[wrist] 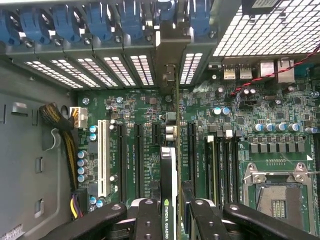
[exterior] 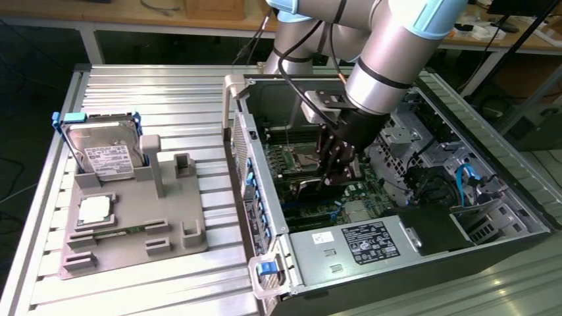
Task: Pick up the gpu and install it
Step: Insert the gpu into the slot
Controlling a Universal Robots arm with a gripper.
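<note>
The gpu is seen edge-on in the wrist view, a thin black card with a green-and-white label, standing upright over the motherboard between two long black slots. Its grey metal bracket reaches the rear slot openings of the case. My gripper is shut on the card, one black finger on each side of it. In the exterior view the gripper is low inside the open computer case, just above the board. Whether the card's edge sits in a slot I cannot tell.
A yellow-and-black cable bundle lies beside the white slot. The bare processor socket is nearby. Left of the case, a grey fixture holds a silver hard drive with blue handles and a small square chip.
</note>
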